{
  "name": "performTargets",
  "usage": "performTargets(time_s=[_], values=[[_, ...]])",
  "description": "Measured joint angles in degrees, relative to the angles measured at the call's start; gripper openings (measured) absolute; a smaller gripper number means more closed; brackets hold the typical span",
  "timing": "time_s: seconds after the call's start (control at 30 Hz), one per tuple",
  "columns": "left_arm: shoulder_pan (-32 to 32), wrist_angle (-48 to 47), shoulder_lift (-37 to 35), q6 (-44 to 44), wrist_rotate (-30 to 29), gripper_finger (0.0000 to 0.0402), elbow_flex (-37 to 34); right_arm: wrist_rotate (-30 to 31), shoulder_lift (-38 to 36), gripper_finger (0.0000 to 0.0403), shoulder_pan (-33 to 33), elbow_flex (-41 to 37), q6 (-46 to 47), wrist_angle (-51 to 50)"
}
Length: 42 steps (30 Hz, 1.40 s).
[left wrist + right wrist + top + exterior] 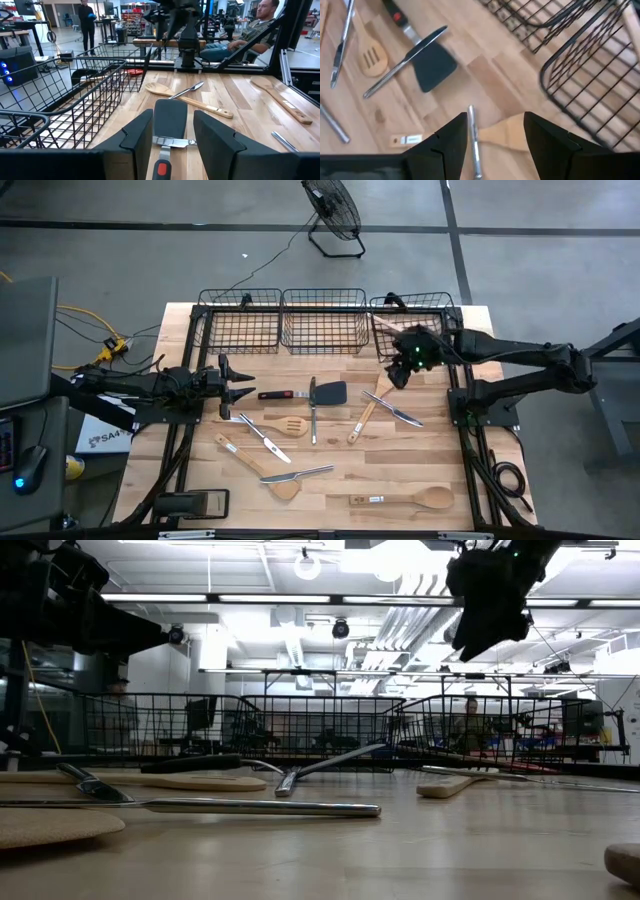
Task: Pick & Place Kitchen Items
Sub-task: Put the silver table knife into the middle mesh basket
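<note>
While both jaws hang released, you've 3 baskets at the bench's far edge. Black turner lies on the bench just beyond left gripper fingers; right gripper hovers over a knife & wooden spatula.

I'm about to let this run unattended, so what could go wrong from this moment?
The black turner has a knife lying across it, so the open left gripper may drag both. The open right gripper hangs above a wooden spatula crossed by another knife; it might pinch the pair. It is also close to the right basket and could clip the rim.
</note>
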Motion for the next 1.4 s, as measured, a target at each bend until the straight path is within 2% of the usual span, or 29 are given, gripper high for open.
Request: performTargets(time_s=[0.33,0.63,0.9,1.17,1.4], values=[[0.0,0.0,0.0,0.0,0.0,0.0141,0.0,5.4,1.2,0.0185,12.0,0.0,7.6,-0.4],[0.0,0.0,0.0,0.0,0.0,0.0141,0.0,6.7,9.4,0.0185,19.6,0.0,12.3,-1.8],[0.0,0.0,0.0,0.0,0.0,0.0141,0.0,6.7,16.7,0.0185,21.6,0.0,17.0,-3.2],[0.0,0.0,0.0,0.0,0.0,0.0141,0.0,6.6,21.5,0.0185,21.5,-0.1,29.0,-6.5],[0.0,0.0,0.0,0.0,0.0,0.0141,0.0,6.1,24.6,0.0185,21.4,-0.1,30.0,-6.5]])
